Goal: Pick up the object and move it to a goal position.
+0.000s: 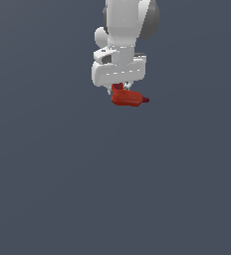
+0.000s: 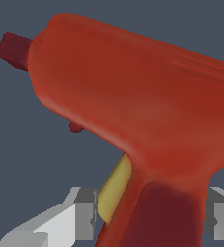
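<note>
Red drill-like object held under the white gripper, against plain grey.

The object [image 1: 129, 96] hangs just below the gripper [image 1: 120, 87], handle up between the fingers [image 2: 80, 214], rounded body level, short dark tip [image 1: 145, 99] toward the exterior view's right. The wrist view shows both fingers pressed against the dark handle [image 2: 155, 214], beside a yellow trigger patch [image 2: 115, 189]. No lettering is legible on it.

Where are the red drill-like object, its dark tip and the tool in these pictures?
Red drill-like object [image 1: 126, 97]: exterior view, middle of its rounded body.
Dark tip [image 2: 15, 49]: wrist view, the short dark red block at the body's end.
Tool [image 2: 150, 217]: wrist view, between its grey fingertips, at the handle.
</note>
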Motion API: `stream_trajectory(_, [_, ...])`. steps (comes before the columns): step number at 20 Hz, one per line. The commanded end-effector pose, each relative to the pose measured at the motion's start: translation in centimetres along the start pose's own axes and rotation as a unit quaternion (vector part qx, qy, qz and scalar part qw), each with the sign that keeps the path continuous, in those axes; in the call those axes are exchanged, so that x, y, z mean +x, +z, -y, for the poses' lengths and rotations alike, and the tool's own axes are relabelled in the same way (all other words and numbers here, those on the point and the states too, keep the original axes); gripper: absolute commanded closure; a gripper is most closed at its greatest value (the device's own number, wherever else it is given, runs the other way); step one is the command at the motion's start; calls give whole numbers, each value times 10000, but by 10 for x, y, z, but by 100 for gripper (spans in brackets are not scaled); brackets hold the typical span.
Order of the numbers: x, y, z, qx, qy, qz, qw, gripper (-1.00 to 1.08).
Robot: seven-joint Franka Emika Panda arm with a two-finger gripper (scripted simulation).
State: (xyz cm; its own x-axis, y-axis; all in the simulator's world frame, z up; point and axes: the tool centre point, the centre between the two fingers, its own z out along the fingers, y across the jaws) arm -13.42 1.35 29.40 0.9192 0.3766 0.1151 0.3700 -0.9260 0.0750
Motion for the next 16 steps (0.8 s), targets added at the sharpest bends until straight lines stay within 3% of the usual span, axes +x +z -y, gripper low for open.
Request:
stream_trajectory(1, [-3, -25, 4, -5, 1, -21, 10000, 108])
stream_trajectory(9, [-13, -84, 16, -5, 1, -21, 10000, 108])
stream_trajectory(16, [-16, -112, 20, -6, 4, -20, 10000, 108])
